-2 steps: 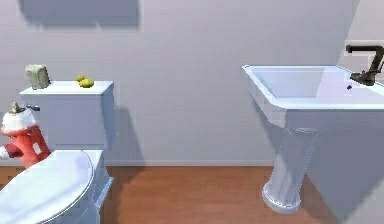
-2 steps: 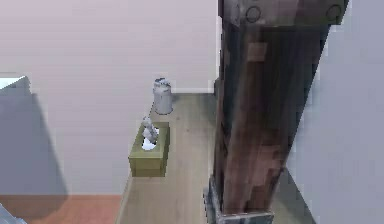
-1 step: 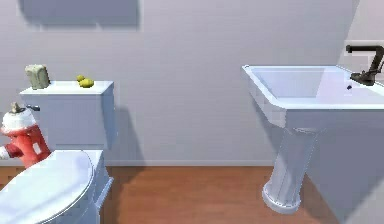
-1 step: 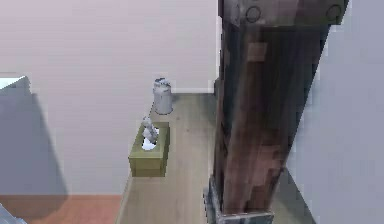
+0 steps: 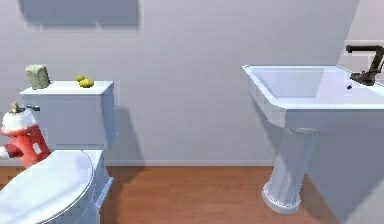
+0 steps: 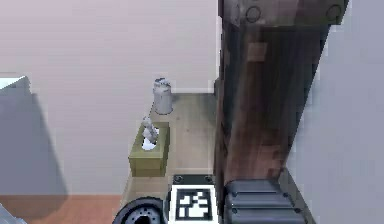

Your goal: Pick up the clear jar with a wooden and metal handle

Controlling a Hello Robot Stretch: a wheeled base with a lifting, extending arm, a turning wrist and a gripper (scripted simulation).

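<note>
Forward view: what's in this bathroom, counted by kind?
Toilet: 1
Sink: 1
Tap: 1
Small things on the tank: 2, a greenish block and a yellow blob
Red-and-white thing by the toilet: 1
Total: 6

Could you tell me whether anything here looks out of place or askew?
Only the red-and-white thing by the toilet looks out of place: the tissue box and jar stand upright, and the sink looks intact.
</note>
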